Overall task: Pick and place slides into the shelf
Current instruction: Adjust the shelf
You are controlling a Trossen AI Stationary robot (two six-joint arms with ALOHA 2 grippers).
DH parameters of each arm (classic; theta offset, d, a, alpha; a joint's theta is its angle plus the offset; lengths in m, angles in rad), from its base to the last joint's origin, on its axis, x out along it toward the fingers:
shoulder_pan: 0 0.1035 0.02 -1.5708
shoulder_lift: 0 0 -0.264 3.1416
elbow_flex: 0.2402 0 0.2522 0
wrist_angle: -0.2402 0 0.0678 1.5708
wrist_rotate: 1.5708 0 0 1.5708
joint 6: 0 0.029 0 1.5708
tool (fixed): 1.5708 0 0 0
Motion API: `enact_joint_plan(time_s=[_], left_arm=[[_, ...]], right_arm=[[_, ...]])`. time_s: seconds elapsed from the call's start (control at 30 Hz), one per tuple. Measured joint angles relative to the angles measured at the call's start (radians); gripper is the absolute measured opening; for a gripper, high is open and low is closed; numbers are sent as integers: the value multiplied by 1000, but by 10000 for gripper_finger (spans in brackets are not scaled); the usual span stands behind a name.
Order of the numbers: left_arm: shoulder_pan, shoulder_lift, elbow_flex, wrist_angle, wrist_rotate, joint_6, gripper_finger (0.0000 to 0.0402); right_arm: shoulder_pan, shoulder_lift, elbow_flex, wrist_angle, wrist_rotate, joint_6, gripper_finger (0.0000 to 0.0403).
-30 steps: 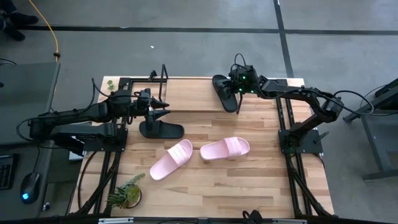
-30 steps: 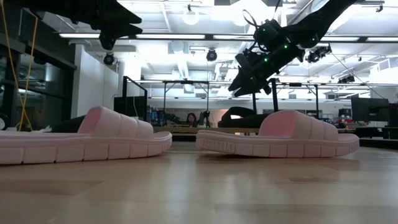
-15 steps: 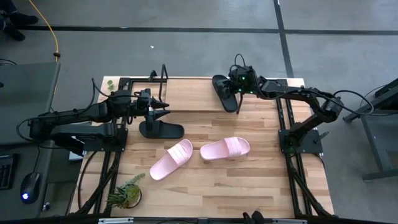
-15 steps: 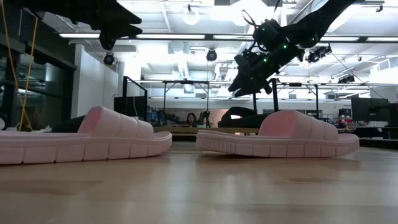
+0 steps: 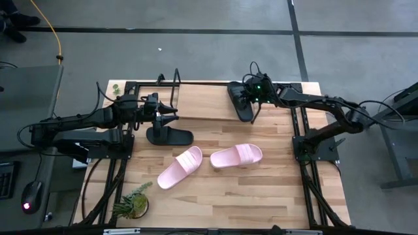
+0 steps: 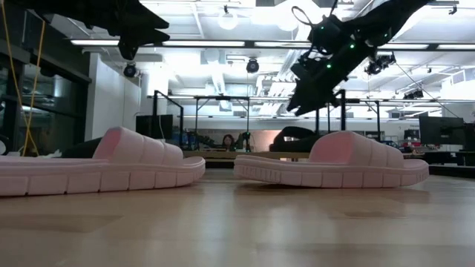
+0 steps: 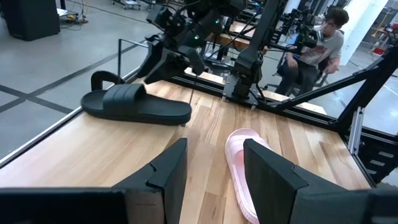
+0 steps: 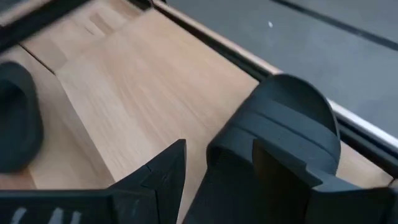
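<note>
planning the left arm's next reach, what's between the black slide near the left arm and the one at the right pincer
Only bare wood: in the high view, the shelf board and table lie between the left black slide and the black slide at the right pincer.

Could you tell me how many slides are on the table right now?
4: one black slide on the shelf, another black slide before it, two pink slides mid-table.

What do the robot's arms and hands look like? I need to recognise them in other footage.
Both arms are dark, slender and jointed. The left hand and right hand end in two flat black fingers. Loose black cables loop along the links, and green lights glow at the right wrist.
</note>
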Motion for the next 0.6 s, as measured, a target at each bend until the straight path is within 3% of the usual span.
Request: enact_joint_plan(time_s=[0.3,0.43,0.6], left_arm=[[0,0,0,1,0,0,143],[0,0,0,1,-3,0,143],[0,0,0,0,-3,0,143]], right_arm=[[-8,-37,-1,-107,48,-16,177],[-8,13,4,-109,43,-29,177],[-8,119,14,8,61,-68,177]])
